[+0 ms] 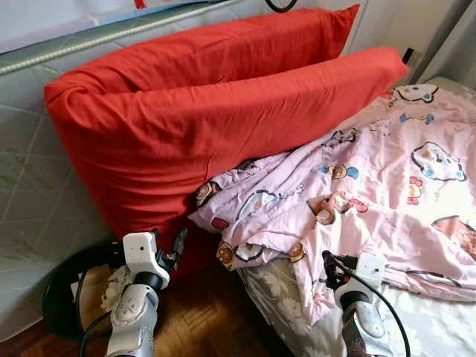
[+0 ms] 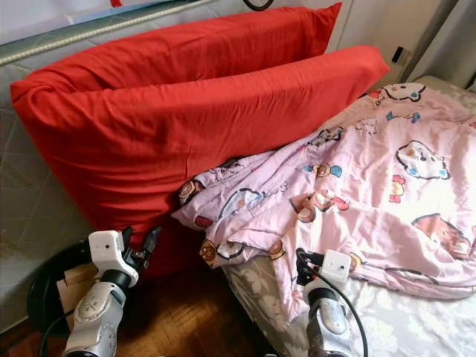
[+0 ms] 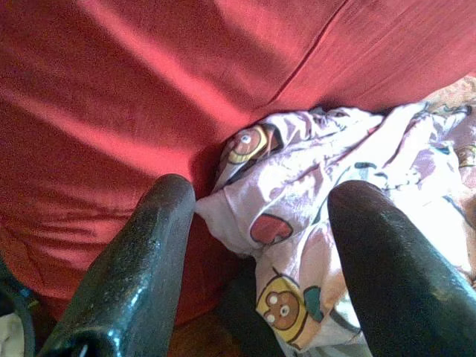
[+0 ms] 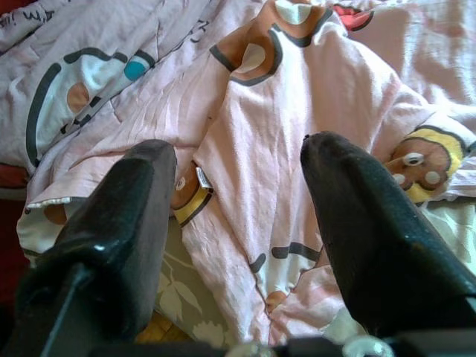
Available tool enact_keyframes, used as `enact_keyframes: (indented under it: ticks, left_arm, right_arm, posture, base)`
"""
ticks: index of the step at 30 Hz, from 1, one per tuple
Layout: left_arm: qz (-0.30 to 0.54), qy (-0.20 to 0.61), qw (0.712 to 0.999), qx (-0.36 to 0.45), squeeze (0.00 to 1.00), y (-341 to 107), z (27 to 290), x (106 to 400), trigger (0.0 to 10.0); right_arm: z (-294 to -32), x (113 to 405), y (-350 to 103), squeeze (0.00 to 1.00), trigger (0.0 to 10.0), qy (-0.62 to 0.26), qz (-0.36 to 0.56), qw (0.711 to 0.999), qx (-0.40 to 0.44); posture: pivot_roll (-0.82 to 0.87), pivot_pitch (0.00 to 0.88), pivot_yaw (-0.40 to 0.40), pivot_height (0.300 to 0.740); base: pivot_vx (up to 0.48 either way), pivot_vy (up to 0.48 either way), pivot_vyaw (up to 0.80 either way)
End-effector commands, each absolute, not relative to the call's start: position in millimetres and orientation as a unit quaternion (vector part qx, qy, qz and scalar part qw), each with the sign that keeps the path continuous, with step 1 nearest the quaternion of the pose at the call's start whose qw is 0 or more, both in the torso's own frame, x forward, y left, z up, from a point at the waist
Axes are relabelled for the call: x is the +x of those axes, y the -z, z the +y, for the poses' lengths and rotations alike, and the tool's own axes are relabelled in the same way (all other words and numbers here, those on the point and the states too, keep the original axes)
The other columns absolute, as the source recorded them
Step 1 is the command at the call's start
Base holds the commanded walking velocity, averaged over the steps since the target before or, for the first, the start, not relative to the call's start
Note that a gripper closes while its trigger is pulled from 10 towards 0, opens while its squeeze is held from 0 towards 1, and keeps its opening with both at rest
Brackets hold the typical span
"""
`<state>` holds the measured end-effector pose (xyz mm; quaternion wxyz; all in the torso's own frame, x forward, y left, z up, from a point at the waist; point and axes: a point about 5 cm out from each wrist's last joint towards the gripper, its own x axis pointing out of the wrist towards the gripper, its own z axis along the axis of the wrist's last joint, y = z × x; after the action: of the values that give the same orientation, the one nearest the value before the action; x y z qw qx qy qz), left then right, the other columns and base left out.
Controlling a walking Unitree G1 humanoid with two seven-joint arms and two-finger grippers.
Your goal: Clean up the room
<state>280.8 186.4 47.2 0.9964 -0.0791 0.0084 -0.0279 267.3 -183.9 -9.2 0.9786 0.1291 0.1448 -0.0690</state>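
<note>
My left gripper [image 3: 256, 260] and right gripper [image 4: 238, 223] (both spread wide, empty) hover, the left beside the folded red cushion, the right at the bed's [image 1: 424, 320] near corner, beside the pink blanket's [image 1: 387, 186] overhanging edge.

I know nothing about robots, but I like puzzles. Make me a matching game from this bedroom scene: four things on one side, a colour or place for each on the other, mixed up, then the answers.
Things:
1. folded cushion
2. cartoon blanket
3. left gripper
4. right gripper

Descriptions:
A. pink, crumpled on the bed
B. open, at the blanket's hanging edge
C. red, leaning against the upright mattress
D. open, low beside the folded red cushion above the wooden floor

Pairs: 1-C, 2-A, 3-D, 4-B
</note>
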Motion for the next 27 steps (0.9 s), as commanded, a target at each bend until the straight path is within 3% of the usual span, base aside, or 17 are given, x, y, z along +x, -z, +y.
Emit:
enact_keyframes:
  ticks: [1,22,27]
  left_arm:
    - [0.021,0.027,0.996,-0.076,0.0,-42.9,187.6,276.4,10.0]
    - [0.025,0.029,0.996,-0.08,0.0,-43.5,185.3,276.0,10.0]
    - [0.032,0.031,0.996,-0.08,0.0,-40.9,184.7,275.9,10.0]
  right_arm:
    - [-184.7,263.0,14.5,0.0,10.0,0.079,0.16,0.975,0.136]
    - [-181.5,264.7,12.7,0.0,10.0,0.071,0.154,0.977,0.129]
    - [-174.8,264.7,15.6,0.0,10.0,0.036,0.171,0.976,0.131]
  posture:
    - [0.03,0.196,-0.025,0.685]
    - [0.02,0.187,-0.027,0.648]
    - [0.02,0.179,-0.024,0.648]
  base:
    - [0.0,0.0,0.0]
    - [0.0,0.0,0.0]
    - [0.0,0.0,0.0]
